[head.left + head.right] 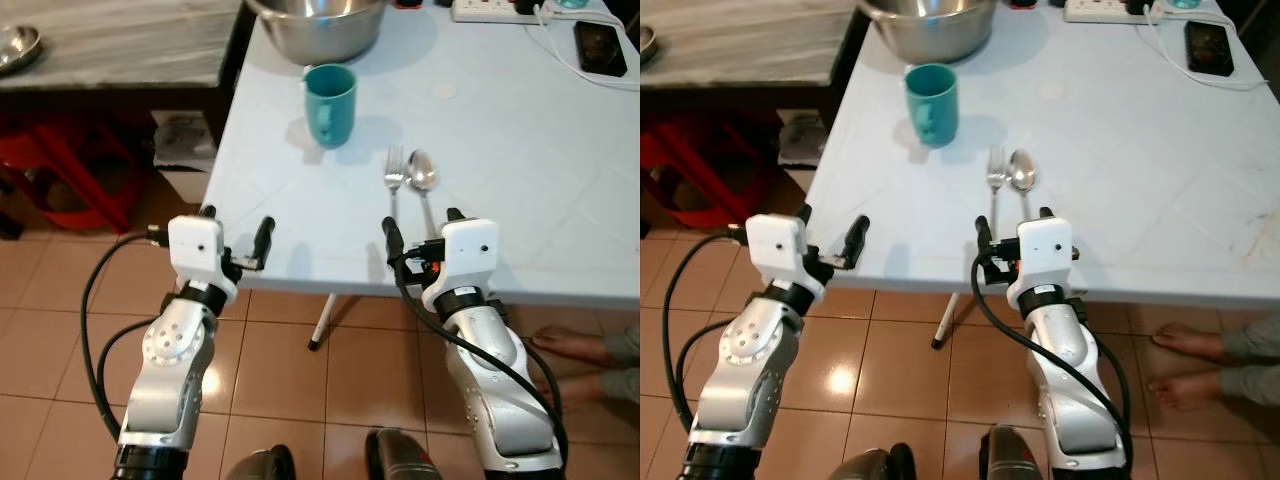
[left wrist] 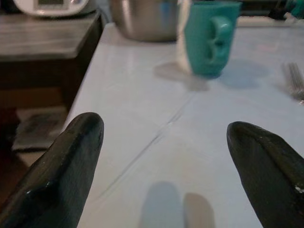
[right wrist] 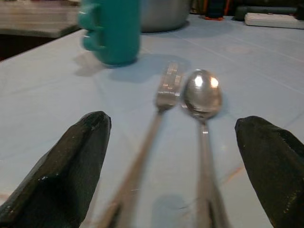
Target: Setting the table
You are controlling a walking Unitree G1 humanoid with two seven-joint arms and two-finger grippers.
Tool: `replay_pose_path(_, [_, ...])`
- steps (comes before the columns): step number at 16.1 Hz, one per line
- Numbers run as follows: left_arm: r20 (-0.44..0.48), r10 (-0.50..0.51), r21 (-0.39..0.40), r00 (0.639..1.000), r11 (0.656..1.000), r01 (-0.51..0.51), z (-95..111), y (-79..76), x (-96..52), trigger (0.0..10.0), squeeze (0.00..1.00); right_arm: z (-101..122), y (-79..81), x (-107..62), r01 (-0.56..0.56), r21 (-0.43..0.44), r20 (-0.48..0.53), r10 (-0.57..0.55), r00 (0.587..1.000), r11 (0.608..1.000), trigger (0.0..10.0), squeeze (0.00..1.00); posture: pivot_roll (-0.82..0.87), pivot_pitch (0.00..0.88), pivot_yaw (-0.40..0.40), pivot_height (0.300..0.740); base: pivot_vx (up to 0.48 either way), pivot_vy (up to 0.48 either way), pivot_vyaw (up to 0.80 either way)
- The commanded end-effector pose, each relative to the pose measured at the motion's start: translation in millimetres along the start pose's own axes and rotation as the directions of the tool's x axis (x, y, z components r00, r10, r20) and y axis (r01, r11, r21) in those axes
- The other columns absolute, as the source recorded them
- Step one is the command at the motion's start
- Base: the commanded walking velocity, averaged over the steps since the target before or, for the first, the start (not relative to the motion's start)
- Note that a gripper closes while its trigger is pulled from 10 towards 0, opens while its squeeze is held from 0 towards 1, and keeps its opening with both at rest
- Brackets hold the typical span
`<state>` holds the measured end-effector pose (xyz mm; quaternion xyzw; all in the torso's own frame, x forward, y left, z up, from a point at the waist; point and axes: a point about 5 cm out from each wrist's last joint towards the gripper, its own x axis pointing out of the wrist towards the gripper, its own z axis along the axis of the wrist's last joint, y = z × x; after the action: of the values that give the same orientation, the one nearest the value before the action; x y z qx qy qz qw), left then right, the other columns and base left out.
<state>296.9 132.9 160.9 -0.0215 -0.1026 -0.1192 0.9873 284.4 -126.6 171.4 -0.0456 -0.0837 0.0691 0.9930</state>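
While fork and spoon lie lengthwise (heads pointing away), right gripper gapes wide, empty.

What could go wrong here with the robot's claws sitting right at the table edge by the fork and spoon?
The fork and spoon lie side by side, nearly touching, between the open fingers of the right claw, so closing might catch both or push one toward the table edge. The left claw, also open, points toward the teal mug; a clumsy reach could tip it. A person's bare feet rest near the robot's right side, a hazard if it steps.
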Motion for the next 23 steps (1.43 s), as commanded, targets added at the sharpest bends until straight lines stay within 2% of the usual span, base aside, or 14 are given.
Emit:
replay_pose_path(1, [-0.004, -0.015, -0.016, 1.0, 1.0, 0.015, -2, -3.2, -4.0, 10.0, 0.0, -2, -2.8, -4.3, 0.008, 0.007, -0.009, -0.008, 1.0, 1.0, 10.0, 0.0, -0.16, 0.25, 0.063, 0.74, 0.0, 0.0, 0.0])
replay_pose_path(6, [-0.011, -0.084, 0.024, 0.996, 0.996, 0.084, -3, -3.2, -10.6, 10.0, 0.0, -2, 1.8, -3.1, 0.004, 0.046, -0.014, -0.003, 1.0, 0.999, 10.0, 0.0, -0.16, 0.25, 0.063, 0.74, 0.0, 0.0, 0.0])
replay_pose_path(9, [-0.028, -0.159, 0.042, 0.987, 0.986, 0.16, -4, -2.9, -16.8, 10.0, 0.0, 2, 5.2, 0.6, 0.003, 0.059, -0.008, -0.002, 1.0, 0.998, 10.0, 0.0, -0.15, 0.253, 0.062, 0.74, 0.0, 0.0, 0.0])
replay_pose_path(11, [-0.043, -0.209, 0.052, 0.977, 0.976, 0.211, -6, -3.6, -21.4, 10.0, 0.0, 5, 5.9, 5.8, 0.021, 0.078, -0.009, -0.021, 1.0, 0.997, 10.0, 0.0, -0.15, 0.253, 0.062, 0.74, 0.0, 0.0, 0.0])
replay_pose_path(13, [-0.057, -0.276, 0.055, 0.959, 0.959, 0.279, -7, -8.3, -27.6, 10.0, 0.0, 8, 3.1, 14.1, 0.063, 0.134, -0.021, -0.061, 0.998, 0.989, 10.0, 0.0, -0.15, 0.259, 0.061, 0.74, 0.0, 0.0, 0.0])
replay_pose_path(16, [-0.061, -0.291, 0.053, 0.955, 0.954, 0.295, -8, -11.1, -30.6, 10.0, 0.0, 9, -1.5, 23.7, 0.107, 0.146, -0.036, -0.103, 0.994, 0.983, 10.0, 0.0, -0.14, 0.259, 0.06, 0.74, 0.0, 0.0, 0.0])
replay_pose_path(18, [-0.06, -0.293, 0.05, 0.954, 0.954, 0.297, -8, -11.6, -31.1, 10.0, 0.0, 6, -2.4, 29.2, 0.142, 0.219, -0.077, -0.128, 0.989, 0.965, 10.0, 0.0, -0.15, 0.261, 0.059, 0.74, 0.0, 0.0, 0.0])
replay_pose_path(23, [-0.033, -0.402, 0.008, 0.915, 0.916, 0.402, -2, -20.3, -34.1, 10.0, 0.0, 6, 7.9, 48.4, 0.144, 0.234, -0.108, -0.122, 0.987, 0.962, 10.0, 0.0, -0.14, 0.262, 0.055, 0.74, 0.0, 0.0, 0.0])
